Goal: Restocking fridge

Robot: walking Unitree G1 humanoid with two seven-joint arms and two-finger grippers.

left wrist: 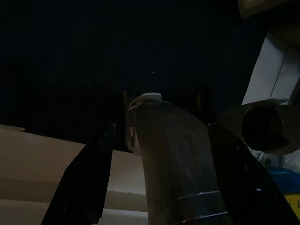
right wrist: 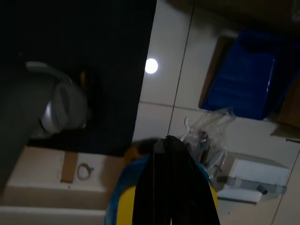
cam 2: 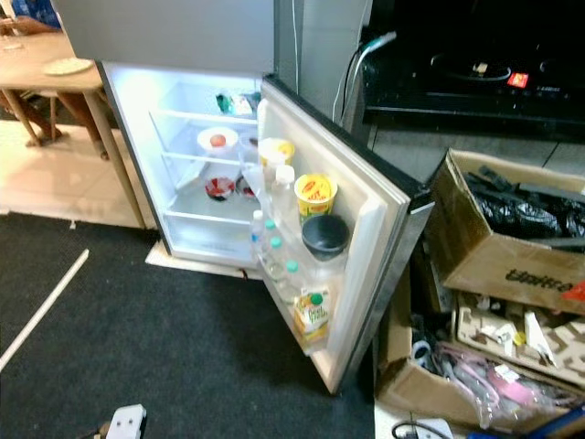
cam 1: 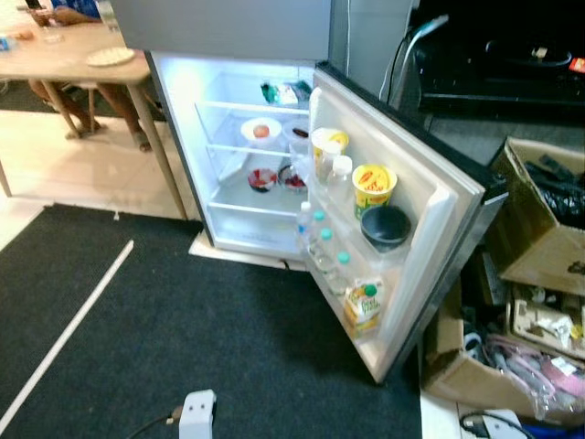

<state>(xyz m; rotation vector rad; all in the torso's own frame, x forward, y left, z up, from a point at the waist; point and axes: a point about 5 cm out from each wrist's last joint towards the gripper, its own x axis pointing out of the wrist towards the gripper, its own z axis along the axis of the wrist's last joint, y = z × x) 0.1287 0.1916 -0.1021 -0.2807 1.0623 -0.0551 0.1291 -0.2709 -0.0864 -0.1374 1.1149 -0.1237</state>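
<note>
The fridge [cam 1: 274, 155] stands open on the dark carpet [cam 1: 183, 329], door [cam 1: 430, 229] swung out toward the robot's right, lit shelves holding a white bowl [cam 1: 260, 131] and 2 dark bowls [cam 1: 262, 178], door racks holding a yellow cup [cam 1: 373, 187], a black bowl [cam 1: 385, 227], a row of clear bottles [cam 1: 320, 242] and a juice carton [cam 1: 363, 306]. The left gripper [left wrist: 154, 173] hangs in shade, its fingers [left wrist: 89, 178] spread apart with a silver limb between them. The right gripper [right wrist: 172, 187] has fingers pressed together over a yellow-blue object; cardboard boxes [cam 2: 512, 229] sit right of the door, a wooden table [cam 1: 64, 55] far left.
</note>
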